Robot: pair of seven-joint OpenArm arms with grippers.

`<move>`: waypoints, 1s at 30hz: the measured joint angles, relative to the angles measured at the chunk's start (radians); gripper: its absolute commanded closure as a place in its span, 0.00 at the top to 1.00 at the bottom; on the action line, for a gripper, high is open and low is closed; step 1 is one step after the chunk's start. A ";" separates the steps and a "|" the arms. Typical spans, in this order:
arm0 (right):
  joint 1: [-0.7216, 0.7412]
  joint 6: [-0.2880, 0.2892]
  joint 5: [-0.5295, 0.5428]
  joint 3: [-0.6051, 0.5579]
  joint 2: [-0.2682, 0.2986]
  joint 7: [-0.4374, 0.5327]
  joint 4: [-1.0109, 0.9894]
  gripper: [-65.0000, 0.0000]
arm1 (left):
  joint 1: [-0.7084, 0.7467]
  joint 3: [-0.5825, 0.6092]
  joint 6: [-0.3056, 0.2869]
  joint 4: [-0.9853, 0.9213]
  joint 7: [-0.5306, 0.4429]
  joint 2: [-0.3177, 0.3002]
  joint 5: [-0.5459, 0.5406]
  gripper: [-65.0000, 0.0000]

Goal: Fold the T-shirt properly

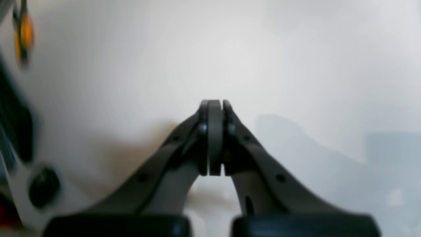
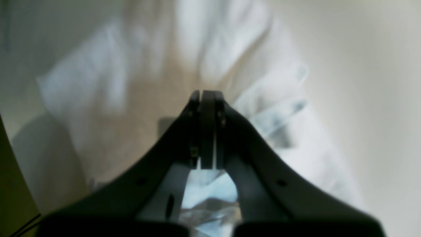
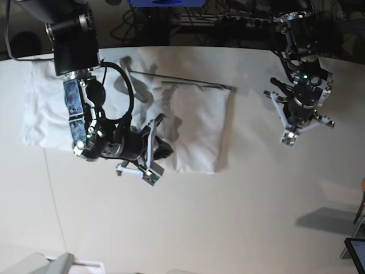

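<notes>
Pale tabletop carries the T-shirt, partly folded at its middle; the right gripper, clamped empty, hovers over the cloth and could snag and undo a fold, while the left gripper, also closed, hangs well apart

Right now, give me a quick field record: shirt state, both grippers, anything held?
garment: T-shirt, white, spread wide on the table, partly folded, right end a neat panel
left gripper: shut, empty, over bare table, apart from the shirt
right gripper: shut, over the shirt; no cloth visibly between the jaws
right arm position: at the shirt's near edge in base view
fold status: not finished, left part wrinkled and flat
</notes>
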 measured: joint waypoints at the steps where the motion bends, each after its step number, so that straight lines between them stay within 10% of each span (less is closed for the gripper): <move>1: -0.006 0.000 0.003 0.003 0.000 0.003 0.029 0.00 | -0.003 0.026 0.000 0.004 -0.027 0.013 -0.003 0.00; 18: -0.266 -0.002 -0.015 0.590 0.085 0.049 0.242 0.00 | -0.083 0.319 0.001 -0.153 -0.156 0.120 0.010 0.00; 30: -0.337 0.000 -0.010 0.603 0.105 0.060 0.242 0.00 | -0.134 0.319 0.006 -0.338 -0.187 0.079 -0.011 0.00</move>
